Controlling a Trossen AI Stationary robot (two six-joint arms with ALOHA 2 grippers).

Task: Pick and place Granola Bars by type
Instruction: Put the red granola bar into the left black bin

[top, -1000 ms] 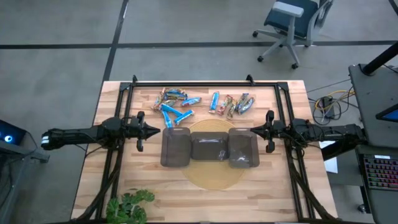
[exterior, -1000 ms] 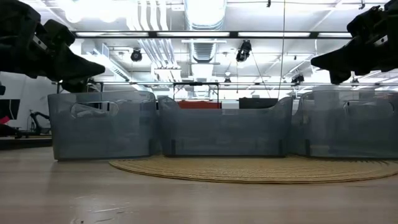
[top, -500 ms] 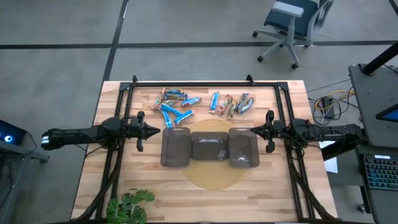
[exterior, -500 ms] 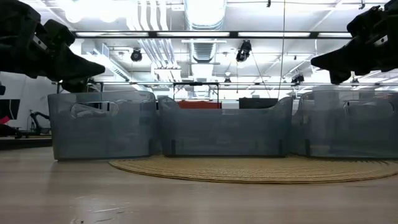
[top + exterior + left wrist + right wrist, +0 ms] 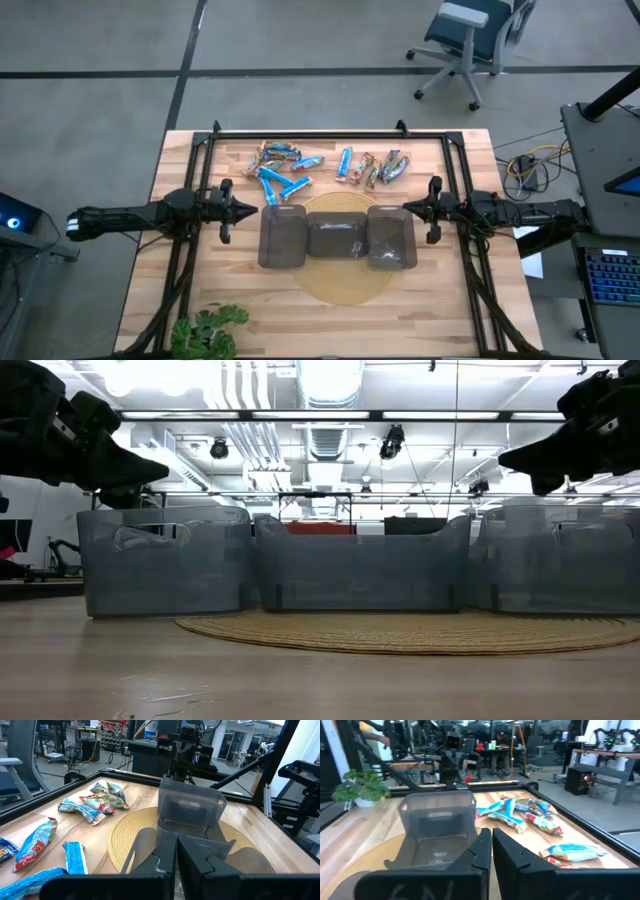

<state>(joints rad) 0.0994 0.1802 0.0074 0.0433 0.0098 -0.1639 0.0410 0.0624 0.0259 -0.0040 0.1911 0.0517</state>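
Observation:
The Granola Bars (image 5: 325,165) lie loose on the wooden table at its far side, blue ones and mixed orange, green and silver ones; some show in the left wrist view (image 5: 90,802) and the right wrist view (image 5: 520,815). My left gripper (image 5: 252,210) hovers shut at the table's left, pointing level toward the trays. My right gripper (image 5: 406,209) hovers shut at the right, pointing level the opposite way. Neither touches anything.
Three dark translucent trays (image 5: 337,237) stand in a row on a round woven mat (image 5: 340,285) at the table's middle, between the grippers. A black frame (image 5: 330,133) runs round the table. A potted plant (image 5: 208,330) sits at the near left edge.

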